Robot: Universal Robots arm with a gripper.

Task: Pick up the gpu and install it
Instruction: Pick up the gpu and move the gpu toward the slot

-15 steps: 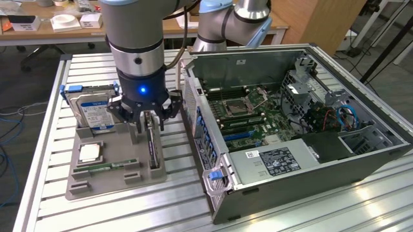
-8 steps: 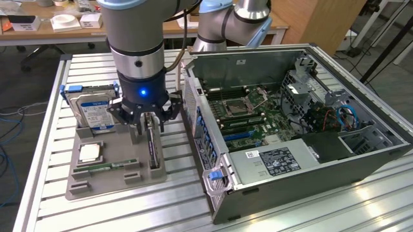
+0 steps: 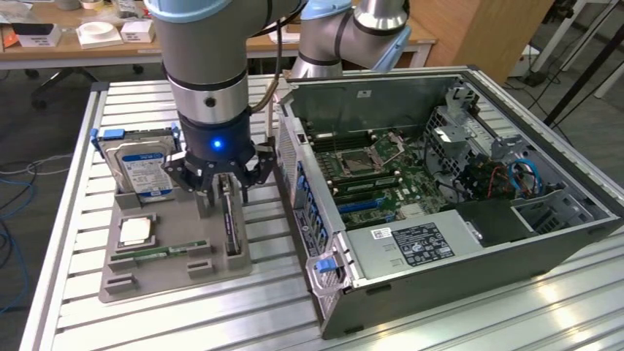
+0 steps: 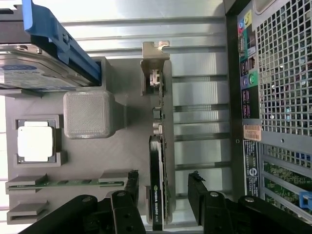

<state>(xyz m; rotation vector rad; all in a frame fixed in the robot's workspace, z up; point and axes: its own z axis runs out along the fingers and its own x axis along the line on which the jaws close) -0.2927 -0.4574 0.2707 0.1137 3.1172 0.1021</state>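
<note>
Item: gpu (image 3: pixel 231 223), standing on edge in the grey tray (image 3: pixel 166 281) on my counter, just to the exterior view's left of the open computer case (image 3: pixel 322 219). Hand (image 3: pixel 226 191): spread wide and empty. I see its fingers (image 4: pixel 130 187) straddling the card, neither touching.

The tray (image 3: pixel 161 281) is plain matte grey. On it, the gpu (image 4: pixel 157 195) is near-black with a silvery bracket (image 4: pixel 155 61), the hard drive (image 3: pixel 137 155) silver with a blue-and-white label (image 3: pixel 148 179), the memory stick (image 3: pixel 161 253) green. Above the tray the gripper (image 3: pixel 226 196) is black. Beside the tray, the computer case (image 3: pixel 546 252) is dark grey, its back panel (image 4: pixel 285 73) a perforated grid, its motherboard (image 3: pixel 390 194) green.
</note>
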